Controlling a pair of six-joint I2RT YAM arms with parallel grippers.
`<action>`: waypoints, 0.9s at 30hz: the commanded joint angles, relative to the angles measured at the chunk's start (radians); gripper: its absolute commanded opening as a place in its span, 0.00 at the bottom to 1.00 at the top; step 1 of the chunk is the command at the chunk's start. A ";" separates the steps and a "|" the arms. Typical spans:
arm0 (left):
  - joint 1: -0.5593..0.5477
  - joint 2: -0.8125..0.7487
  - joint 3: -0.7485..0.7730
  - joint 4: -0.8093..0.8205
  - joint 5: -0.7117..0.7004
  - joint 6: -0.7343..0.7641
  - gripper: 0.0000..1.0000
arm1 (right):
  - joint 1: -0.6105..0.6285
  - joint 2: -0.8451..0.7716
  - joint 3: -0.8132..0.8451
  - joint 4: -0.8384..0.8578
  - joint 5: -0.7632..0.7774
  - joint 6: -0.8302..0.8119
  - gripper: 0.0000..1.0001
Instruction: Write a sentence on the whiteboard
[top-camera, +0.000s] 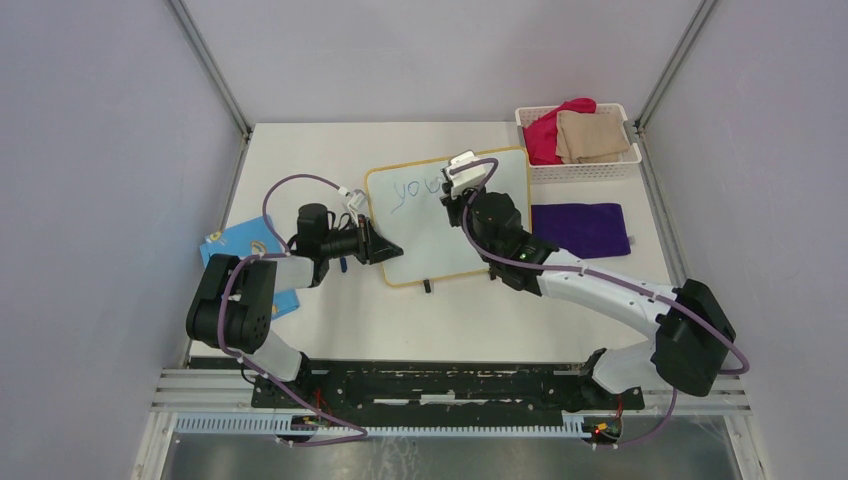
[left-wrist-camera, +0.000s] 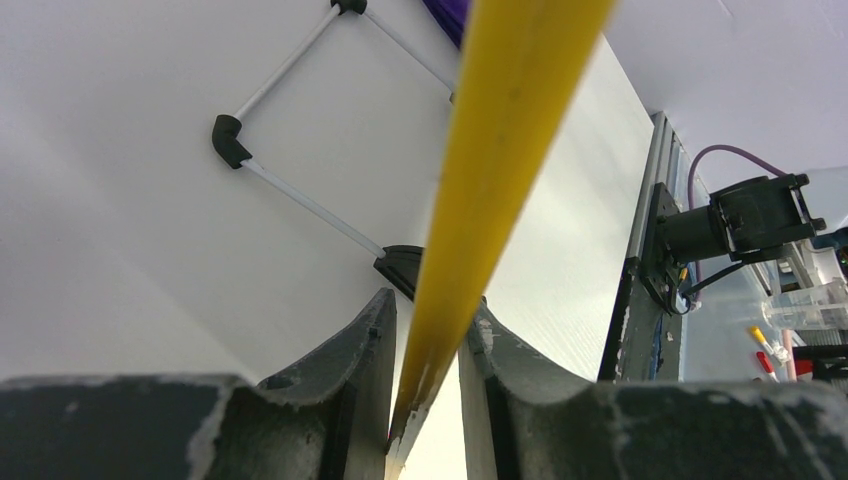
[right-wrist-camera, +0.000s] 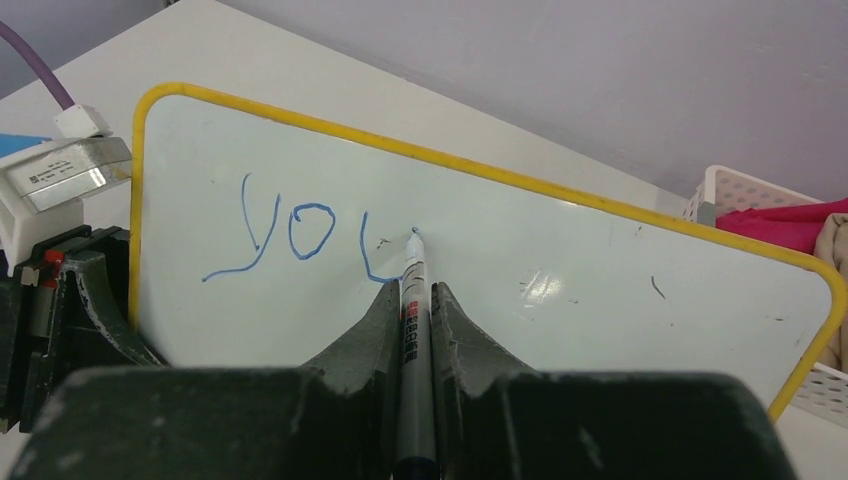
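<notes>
While the table (top-camera: 330, 320) carries the whiteboard (top-camera: 430, 235) near its middle, slightly toward the far edge and tilted up, the left gripper (left-wrist-camera: 425, 320) is clamped on the yellow rim (left-wrist-camera: 500, 150) at the board's near-left corner, which I read as bracing it so pen pressure doesn't shove it around. The right gripper (right-wrist-camera: 415, 300) is pinched tight on the marker (right-wrist-camera: 413, 330), barrel lying between the fingers and tip at the board face in its upper-middle area, lined up to run the stroke on rightward. The sentence (right-wrist-camera: 292, 236) so far reads "yo" plus a half-drawn "u" in blue, so I'd put it at barely the first word.
</notes>
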 joint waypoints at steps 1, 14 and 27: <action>-0.005 0.001 0.014 -0.047 -0.070 0.077 0.34 | -0.006 -0.051 -0.001 0.050 -0.005 0.005 0.00; -0.009 -0.006 0.016 -0.058 -0.075 0.085 0.34 | -0.011 -0.026 0.024 0.052 -0.006 -0.004 0.00; -0.011 -0.005 0.017 -0.062 -0.076 0.088 0.34 | -0.019 -0.002 0.038 0.054 -0.021 0.001 0.00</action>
